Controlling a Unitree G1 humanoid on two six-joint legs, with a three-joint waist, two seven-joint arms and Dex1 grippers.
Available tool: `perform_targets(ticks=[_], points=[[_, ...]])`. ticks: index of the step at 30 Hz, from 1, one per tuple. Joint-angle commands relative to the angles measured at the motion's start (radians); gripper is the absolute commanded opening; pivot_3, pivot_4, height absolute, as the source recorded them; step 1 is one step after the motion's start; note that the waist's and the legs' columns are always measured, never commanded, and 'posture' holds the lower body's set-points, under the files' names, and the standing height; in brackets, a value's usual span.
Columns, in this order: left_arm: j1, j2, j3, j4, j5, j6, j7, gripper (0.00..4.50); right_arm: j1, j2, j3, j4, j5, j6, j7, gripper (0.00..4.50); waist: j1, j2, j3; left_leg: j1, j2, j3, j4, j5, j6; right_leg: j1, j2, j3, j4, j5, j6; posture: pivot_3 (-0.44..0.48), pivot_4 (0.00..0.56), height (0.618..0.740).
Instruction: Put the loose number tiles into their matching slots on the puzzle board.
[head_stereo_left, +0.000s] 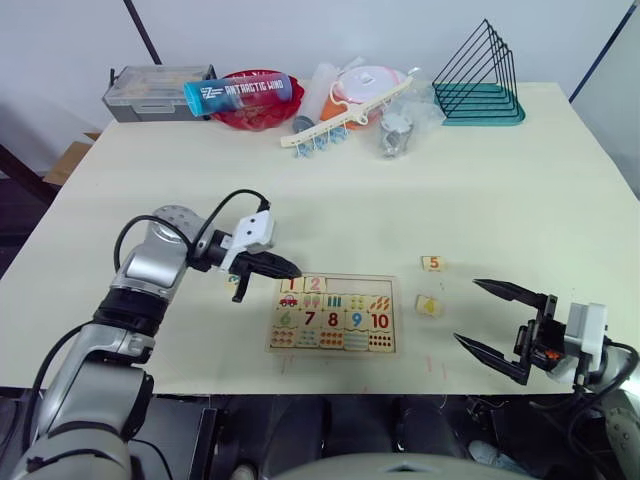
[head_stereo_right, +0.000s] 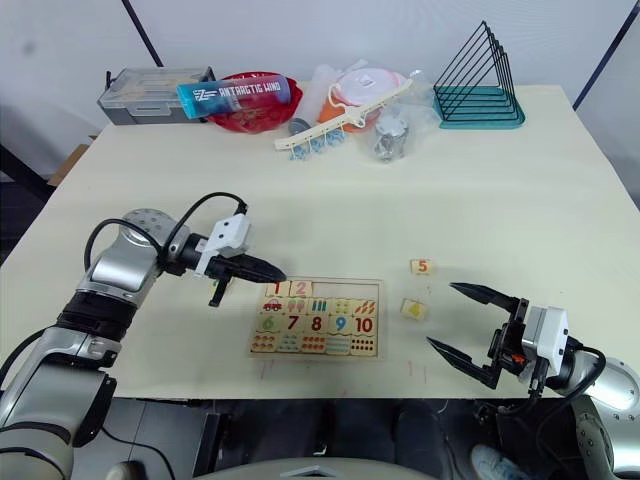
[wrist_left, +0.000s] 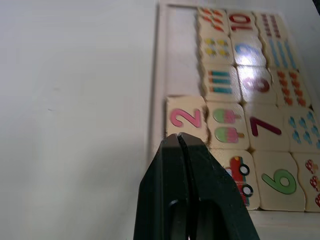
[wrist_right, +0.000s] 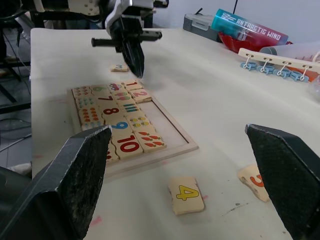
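Tiles 1 (head_stereo_right: 277, 289) and 2 (head_stereo_right: 301, 288) are seated in the board (head_stereo_right: 316, 320), just under the left claw (head_stereo_right: 275, 271), pressed together and empty. Tiles 4 (head_stereo_right: 412, 309) and 5 (head_stereo_right: 422, 266) lie loose just ahead of the spread right claw (head_stereo_right: 462, 320); another tile (wrist_right: 119, 67) waits behind the left claw.

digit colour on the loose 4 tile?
Yellow. The 4 tile shows it best in the right wrist view, lying on the table beside the board.

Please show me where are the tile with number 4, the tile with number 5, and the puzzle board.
tile 4 (wrist_right: 187, 194): right wrist view, on its yellow digit.
tile 5 (head_stereo_left: 433, 263): left eye view, middle of its face.
puzzle board (head_stereo_right: 375, 296): right eye view, on its bare recess.
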Motion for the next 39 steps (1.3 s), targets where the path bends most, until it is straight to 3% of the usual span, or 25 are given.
perform_targets(ticks=[1,6,14,17,20,21,23,25,39], points=[[0.008,-0.008,0.077,-0.054,-0.056,0.085,0.072,0.03,-0.004,-0.004,-0.039,-0.004,0.037,-0.010,-0.002,4.50,0.000,0.000,0.000,0.000,0.000,0.000,0.000,0.000,0.000,0.000,0.000,0.000,0.000,0.000,0.000,0.000,0.150,0.740],[0.057,-0.035,0.190,-0.117,-0.160,0.182,0.167,0.03,0.004,-0.008,-0.070,0.018,0.049,-0.006,-0.014,4.50,-0.001,0.000,0.000,0.000,0.000,0.000,0.000,0.000,0.000,0.000,0.000,0.000,0.000,0.000,0.000,0.000,0.150,0.740],[0.184,-0.053,0.325,-0.205,-0.233,0.181,0.291,0.03,0.035,-0.034,-0.132,0.070,0.038,0.003,-0.023,4.50,0.000,0.000,0.000,0.000,0.001,0.000,0.000,0.000,0.000,0.000,-0.001,0.000,0.000,0.000,0.000,0.000,0.150,0.740],[0.248,-0.058,0.386,-0.239,-0.265,0.178,0.336,0.91,0.057,-0.044,-0.170,0.075,0.060,0.029,-0.038,4.50,0.000,0.000,0.000,0.000,0.001,0.000,-0.001,0.000,0.000,0.000,-0.001,0.001,0.000,0.000,0.000,0.000,0.150,0.740],[0.329,-0.057,0.428,-0.287,-0.271,0.162,0.379,2.14,0.080,-0.041,-0.202,0.078,0.072,0.054,-0.053,4.50,0.000,0.000,0.000,0.000,0.001,0.000,-0.001,0.000,0.000,0.000,-0.001,0.001,0.000,0.000,0.000,0.000,0.150,0.740],[0.356,-0.057,0.442,-0.299,-0.273,0.160,0.391,2.85,0.086,-0.038,-0.211,0.078,0.077,0.063,-0.062,4.50,0.000,0.000,0.000,0.001,0.001,0.000,-0.001,0.000,0.000,0.000,-0.001,0.001,-0.001,0.000,0.000,0.000,0.150,0.740],[0.412,-0.056,0.466,-0.333,-0.286,0.166,0.409,3.76,0.094,-0.032,-0.226,0.080,0.076,0.068,-0.075,4.50,0.000,0.000,0.000,0.001,0.002,0.000,-0.001,0.000,0.000,0.000,-0.002,0.001,-0.001,0.000,-0.001,0.000,0.150,0.740],[0.475,-0.057,0.496,-0.365,-0.300,0.171,0.429,4.29,0.109,-0.024,-0.240,0.083,0.081,0.074,-0.083,4.50,0.001,0.000,0.000,0.001,0.002,0.000,-0.001,0.000,-0.001,0.000,-0.002,0.001,-0.001,0.000,-0.001,0.000,0.150,0.740],[0.805,-0.115,0.578,-0.483,-0.291,0.080,0.535,4.29,0.212,0.018,-0.283,0.102,0.077,0.040,-0.056,4.50,0.011,0.001,-0.001,0.000,0.003,0.000,-0.003,-0.001,-0.001,0.000,-0.011,0.003,-0.004,-0.001,-0.006,0.000,0.150,0.740]])
